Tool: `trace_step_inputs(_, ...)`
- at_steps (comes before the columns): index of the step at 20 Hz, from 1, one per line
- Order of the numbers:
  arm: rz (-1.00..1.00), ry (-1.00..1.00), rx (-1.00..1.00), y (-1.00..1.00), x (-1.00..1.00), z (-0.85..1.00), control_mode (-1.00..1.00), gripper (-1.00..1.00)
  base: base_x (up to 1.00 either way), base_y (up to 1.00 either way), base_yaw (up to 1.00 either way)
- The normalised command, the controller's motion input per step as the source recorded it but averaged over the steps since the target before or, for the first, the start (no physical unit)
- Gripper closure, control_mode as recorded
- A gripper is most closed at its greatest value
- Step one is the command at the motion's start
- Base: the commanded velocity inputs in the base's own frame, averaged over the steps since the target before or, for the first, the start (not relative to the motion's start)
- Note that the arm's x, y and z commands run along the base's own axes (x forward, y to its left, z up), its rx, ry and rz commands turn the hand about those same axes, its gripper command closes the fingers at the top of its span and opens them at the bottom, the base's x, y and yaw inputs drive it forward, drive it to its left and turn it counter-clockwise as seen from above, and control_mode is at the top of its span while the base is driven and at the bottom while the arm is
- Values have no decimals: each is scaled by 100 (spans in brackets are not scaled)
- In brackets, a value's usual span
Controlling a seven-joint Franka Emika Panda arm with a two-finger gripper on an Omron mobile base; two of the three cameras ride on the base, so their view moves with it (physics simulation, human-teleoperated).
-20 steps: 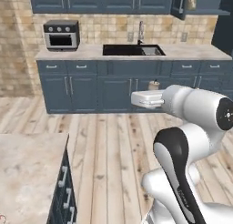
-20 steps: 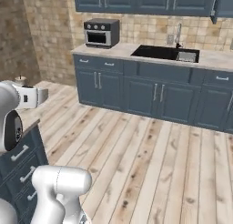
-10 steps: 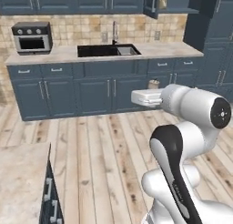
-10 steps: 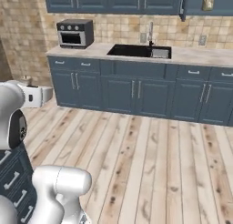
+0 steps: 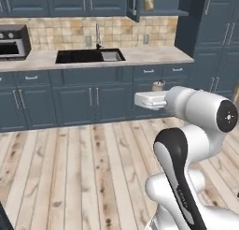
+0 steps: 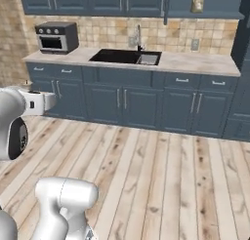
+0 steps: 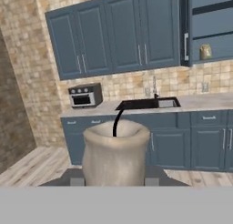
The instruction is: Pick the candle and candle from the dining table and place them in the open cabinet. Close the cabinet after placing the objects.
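Base has swung right since 1 s ago, so whole scene slid left in both base views: camera move, not the things. Toaster oven (image 5: 11,41), upper left before, now at left edge in left base view; black sink (image 5: 90,55) went from right of centre to left of centre. Open cabinet (image 5: 156,3) w/ small beige item on its shelf came into view top right, plus tall blue cabinets (image 5: 214,32) at far right. Table corner at lower left gone.

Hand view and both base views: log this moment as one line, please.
phase: carrying | pincer: shut on grey-beige candle | open cabinet: ahead, upper right, small object on shelf | door: not yet closed
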Motion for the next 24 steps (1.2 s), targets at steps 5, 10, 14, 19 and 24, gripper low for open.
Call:
trace_step_inputs(5,0,0,0,0,0,0,100,100,98,-51,0)
trace_step_inputs(10,0,0,0,0,0,0,100,100,100,-4,0)
trace_step_inputs(14,0,0,0,0,0,0,100,100,100,-10,0)
trace_step_inputs(19,0,0,0,0,0,0,100,100,94,-46,-2)
trace_step_inputs(24,0,0,0,0,0,0,100,100,81,-75,-7)
